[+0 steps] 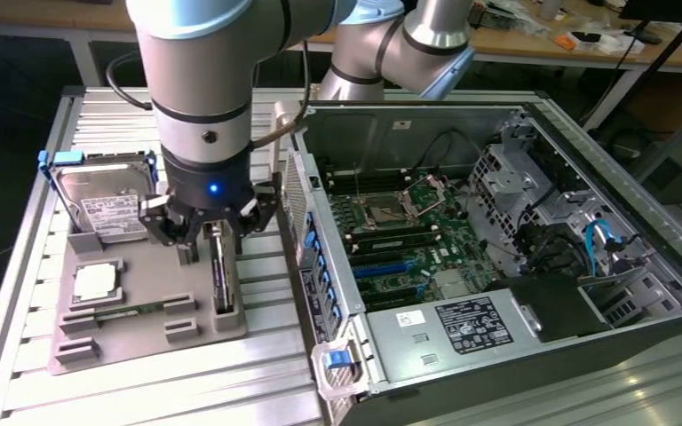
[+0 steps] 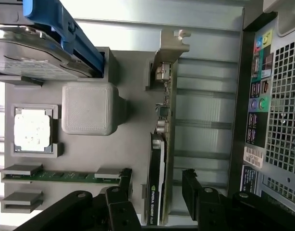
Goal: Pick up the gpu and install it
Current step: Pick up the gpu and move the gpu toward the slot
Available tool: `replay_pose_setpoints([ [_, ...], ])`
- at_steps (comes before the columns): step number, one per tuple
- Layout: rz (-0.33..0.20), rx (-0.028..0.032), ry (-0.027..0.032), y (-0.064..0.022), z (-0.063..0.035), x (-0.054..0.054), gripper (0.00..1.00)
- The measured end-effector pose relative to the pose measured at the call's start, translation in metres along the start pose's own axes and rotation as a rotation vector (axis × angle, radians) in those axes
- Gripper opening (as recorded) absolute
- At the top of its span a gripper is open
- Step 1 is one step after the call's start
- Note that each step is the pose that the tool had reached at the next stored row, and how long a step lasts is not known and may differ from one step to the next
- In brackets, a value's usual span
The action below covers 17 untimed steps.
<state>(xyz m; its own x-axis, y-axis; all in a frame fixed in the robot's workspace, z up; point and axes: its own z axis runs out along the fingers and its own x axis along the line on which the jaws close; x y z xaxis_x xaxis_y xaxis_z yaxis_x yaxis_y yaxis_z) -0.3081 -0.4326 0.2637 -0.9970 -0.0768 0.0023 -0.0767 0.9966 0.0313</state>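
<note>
Beside the open computer case (image 1: 436,124) (image 2: 277,120), on the slatted table (image 1: 116,124) (image 2: 205,96), a grey holder tray (image 1: 139,266) (image 2: 133,77) is carrying the loose parts. The hard drive (image 1: 102,200) (image 2: 37,53) in its blue frame is standing in the pocket at one end. A processor chip (image 1: 96,281) (image 2: 33,131) is lying flat in a square recess, and the green memory stick (image 1: 128,312) (image 2: 66,175) is resting in its narrow slots. The gpu (image 1: 220,284) (image 2: 162,127) is standing on edge in the slot along the tray's side nearest the case. The gripper (image 1: 214,244) (image 2: 157,185) is hanging right over the gpu, jaws spread, with its black fingers (image 2: 193,192) straddling the card. The wrist view is showing a gap at each side, so nothing is being clamped. Inside the case, the motherboard (image 1: 389,240) is lying exposed.
</note>
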Motion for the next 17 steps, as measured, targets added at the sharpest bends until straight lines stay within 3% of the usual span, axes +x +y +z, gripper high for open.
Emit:
replay_pose_setpoints([
  [7,0.049,-0.0001,-0.0015,-0.0004,0.0132,0.000,0.54],
  [17,0.051,-0.0001,-0.0015,-0.0005,0.0175,0.000,0.54],
])
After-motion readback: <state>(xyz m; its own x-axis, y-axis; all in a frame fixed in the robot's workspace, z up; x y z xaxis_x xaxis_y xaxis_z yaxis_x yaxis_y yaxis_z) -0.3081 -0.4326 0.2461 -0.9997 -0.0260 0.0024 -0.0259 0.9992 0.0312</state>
